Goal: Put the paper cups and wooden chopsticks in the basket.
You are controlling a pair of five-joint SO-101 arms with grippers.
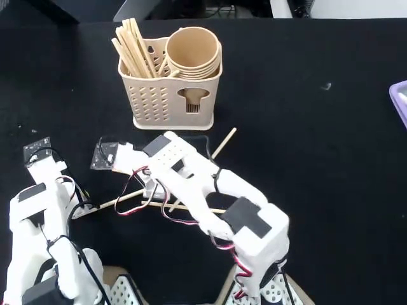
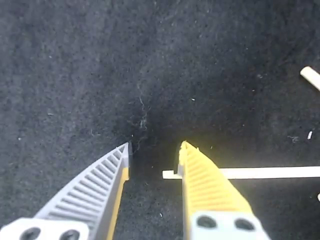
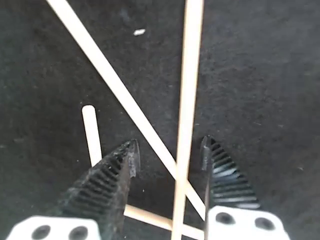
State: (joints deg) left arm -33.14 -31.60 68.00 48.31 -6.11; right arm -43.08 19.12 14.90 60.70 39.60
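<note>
On the black table (image 1: 331, 190), one basket (image 1: 168, 101) holds one stack of nested paper cups (image 1: 193, 51) and a bundle of chopsticks (image 1: 130, 47). In front of the basket lie four loose chopsticks (image 3: 187, 90). Two of them cross between the spread fingers of the right gripper (image 3: 169, 150), unpinched. The left gripper (image 2: 154, 150) gapes too, with a chopstick end (image 2: 260, 173) beside its yellow finger.

I see the surface (image 2: 75, 75) is black matt cloth, a little fuzzy — the chopsticks (image 3: 190, 75) are pale bare wood, smooth. The basket (image 1: 159, 101) looks matt beige plastic, the cups (image 1: 194, 47) matt brown paper.
</note>
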